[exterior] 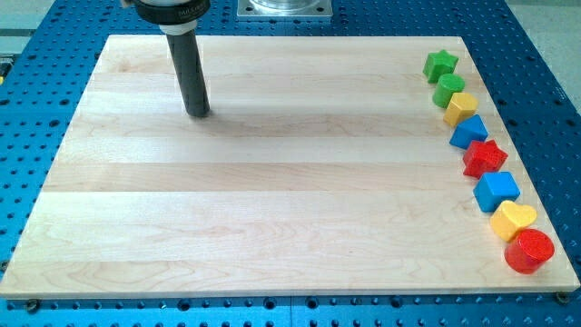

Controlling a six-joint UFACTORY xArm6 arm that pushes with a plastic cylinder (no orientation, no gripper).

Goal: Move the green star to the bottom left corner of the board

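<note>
My tip (198,113) sits in the upper left of the frame, touching no block. There is no gripper here, only the rod, so it holds nothing. The green star (440,64) is far off at the upper right, at the top of a line of blocks running down the right edge of the counter (272,200). A green block (448,89) sits just below it. The star lies to the right of my tip, so I think my tip must get round to its far right side to push it down and left.

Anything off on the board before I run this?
Nothing damaged or tipped. All eight blocks sit in one line down the wooden board's right edge, green star at the top, red cylinder at the bottom. My tip rests far off at upper left, touching none.
</note>
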